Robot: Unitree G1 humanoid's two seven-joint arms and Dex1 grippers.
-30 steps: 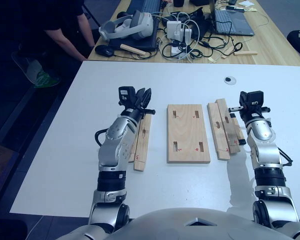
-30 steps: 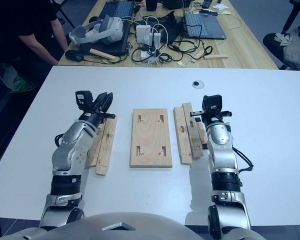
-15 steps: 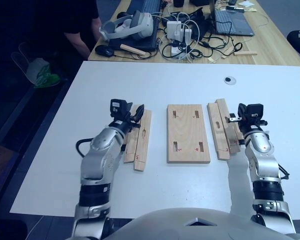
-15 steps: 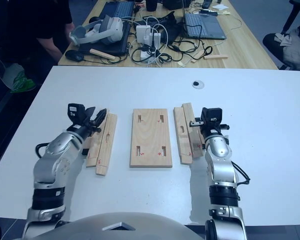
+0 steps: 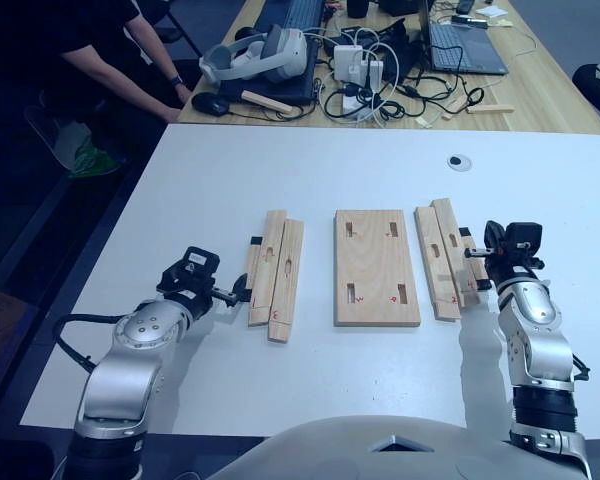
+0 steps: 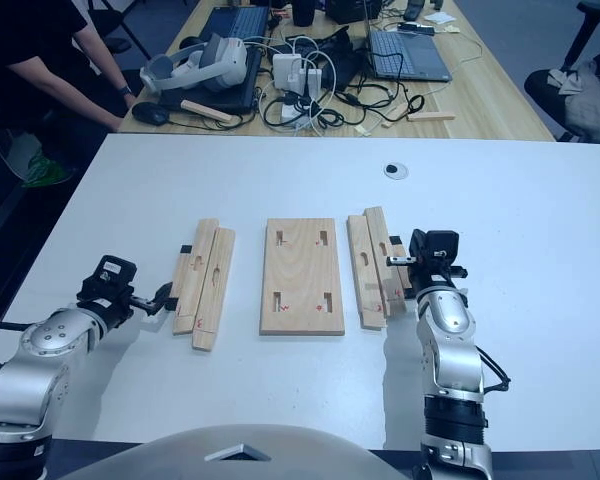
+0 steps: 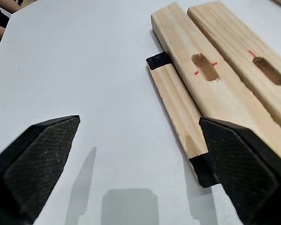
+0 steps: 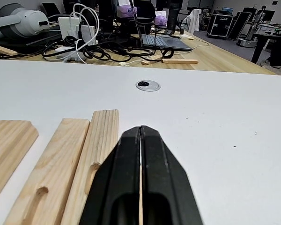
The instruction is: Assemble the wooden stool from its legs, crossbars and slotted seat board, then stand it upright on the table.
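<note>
My left pincer (image 5: pixel 230 294), spread apart, sits just left of the crossbar (image 7: pixel 178 108), which runs away from me. My right pincer (image 8: pixel 141 136) is closed.

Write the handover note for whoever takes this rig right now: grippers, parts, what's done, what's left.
Left gripper: open, holding nothing, low over the white table beside the short wooden crossbar with black ends.
Right gripper: shut, nothing seen in it, at the outer side of the right pair of slotted pale wooden legs.
Parts: the flat rectangular wooden seat board with four slots lies in the middle. The left pair of slotted legs lies to its left, with the crossbar along their outer side.
Done: nothing joined.
Left: fit crossbars into legs, legs into the board, stand the stool upright.
</note>
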